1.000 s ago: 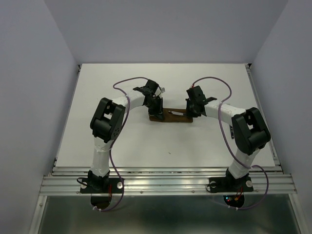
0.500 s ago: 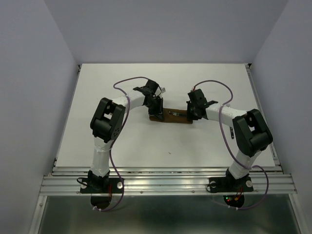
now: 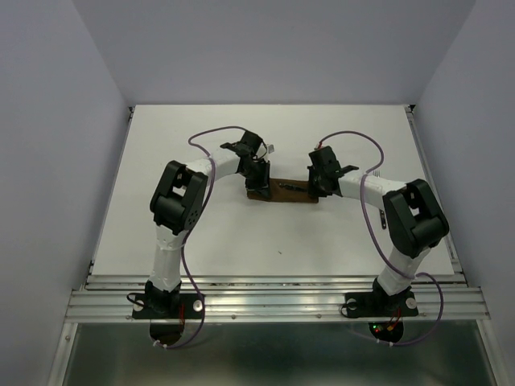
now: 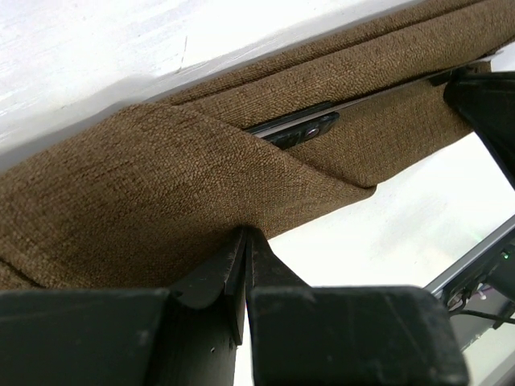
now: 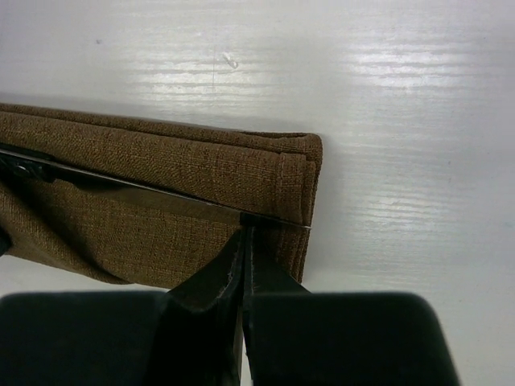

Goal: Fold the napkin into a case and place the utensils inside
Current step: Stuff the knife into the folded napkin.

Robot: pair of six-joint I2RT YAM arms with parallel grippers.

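Flat white table [image 3: 273, 233], seen from above, bearing all else; left arm [image 3: 179, 201] and right arm [image 3: 410, 217], white-sleeved with black joints, both bent inward towards mid-table; between their wrists lies the case [image 3: 283, 193], a narrow rectangular pouch of dark brown woven cloth, flat on the table with its long axis running left to right; left gripper [image 4: 244, 241], black and two-fingered, at the case's left end, fingertips drawn together on a raised fold of the upper cloth layer, which puckers upward at the pinch; right gripper [image 5: 244, 233], of like build, at the case's right end, fingers fully closed, tips meeting at the end of a thin silver strip near the folded edge; whether those tips clamp the strip or merely touch it cannot be told; utensil [image 4: 298, 130], slim silver metal with a dark handle, lying lengthwise in the slit between cloth layers, handle showing beside the lifted fold, its thin edge running on towards the right gripper; knife or fork cannot be told.
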